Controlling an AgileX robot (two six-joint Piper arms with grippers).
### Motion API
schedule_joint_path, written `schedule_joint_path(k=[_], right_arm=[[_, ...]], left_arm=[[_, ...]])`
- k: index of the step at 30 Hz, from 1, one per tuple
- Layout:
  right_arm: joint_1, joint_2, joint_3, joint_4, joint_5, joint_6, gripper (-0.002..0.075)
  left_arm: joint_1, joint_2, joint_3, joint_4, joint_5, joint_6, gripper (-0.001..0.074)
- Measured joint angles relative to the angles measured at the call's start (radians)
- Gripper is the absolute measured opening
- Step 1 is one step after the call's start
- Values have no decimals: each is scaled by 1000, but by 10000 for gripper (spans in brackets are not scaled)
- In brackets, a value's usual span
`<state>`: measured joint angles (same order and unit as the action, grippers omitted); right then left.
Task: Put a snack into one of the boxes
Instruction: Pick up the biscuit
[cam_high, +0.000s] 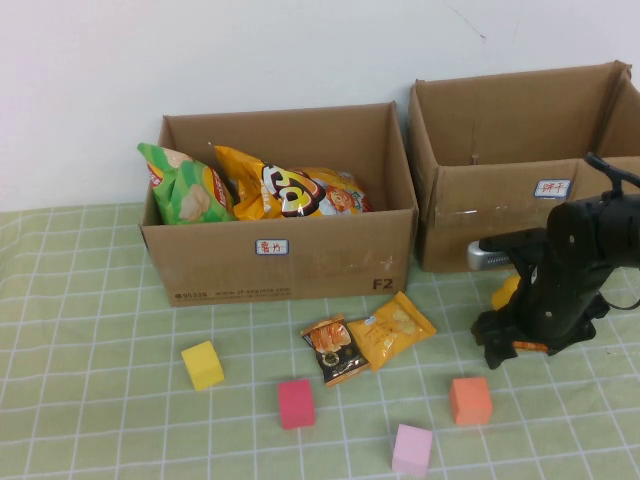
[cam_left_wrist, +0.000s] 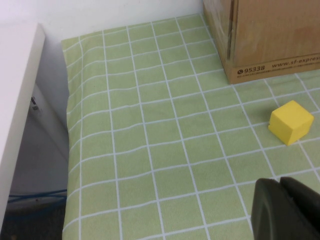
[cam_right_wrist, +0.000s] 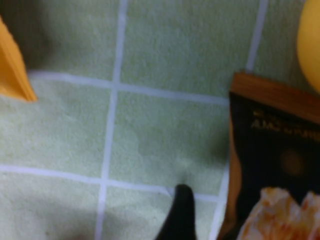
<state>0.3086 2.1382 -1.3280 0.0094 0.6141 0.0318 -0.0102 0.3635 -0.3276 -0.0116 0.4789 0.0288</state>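
Two open cardboard boxes stand at the back. The left box (cam_high: 280, 255) holds chip bags, and the right box (cam_high: 500, 215) stands beside it. A dark snack pack (cam_high: 335, 350) and an orange snack pack (cam_high: 397, 328) lie in front of the left box. My right gripper (cam_high: 497, 345) is low over the cloth in front of the right box, open. One finger (cam_right_wrist: 182, 210) shows just beside another dark, orange-edged snack pack (cam_right_wrist: 280, 165), not touching it. The other finger is hidden. My left gripper (cam_left_wrist: 281, 182) is shut and empty above the cloth near a yellow cube (cam_left_wrist: 291, 121).
A yellow cube (cam_high: 203, 364), red cube (cam_high: 296, 403), pink cube (cam_high: 412, 449) and orange cube (cam_high: 470, 400) sit on the green checked cloth. A yellow object (cam_high: 505, 292) lies by the right box, behind my right arm. The cloth's left edge drops off beside a white panel (cam_left_wrist: 15, 100).
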Motion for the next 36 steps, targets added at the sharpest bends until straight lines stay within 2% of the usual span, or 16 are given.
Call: schedule_joint_path(k=[8,11,19,27,36], right_arm=[[0,0,-2,-9,14,0,430],[0,0,-2,-9,21,0,392],[0,1,-66,-17,147,-4,384],[1,1,-202,-17,382,-32,384],[5,-12,-317,148,492,-140,384]], left_arm=[[0,0,0,0,0,0,-2],[0,0,0,0,0,0,-2],[0,0,0,0,0,0,-2],[0,0,0,0,0,0,-2],[0,0,0,0,0,0,-2]])
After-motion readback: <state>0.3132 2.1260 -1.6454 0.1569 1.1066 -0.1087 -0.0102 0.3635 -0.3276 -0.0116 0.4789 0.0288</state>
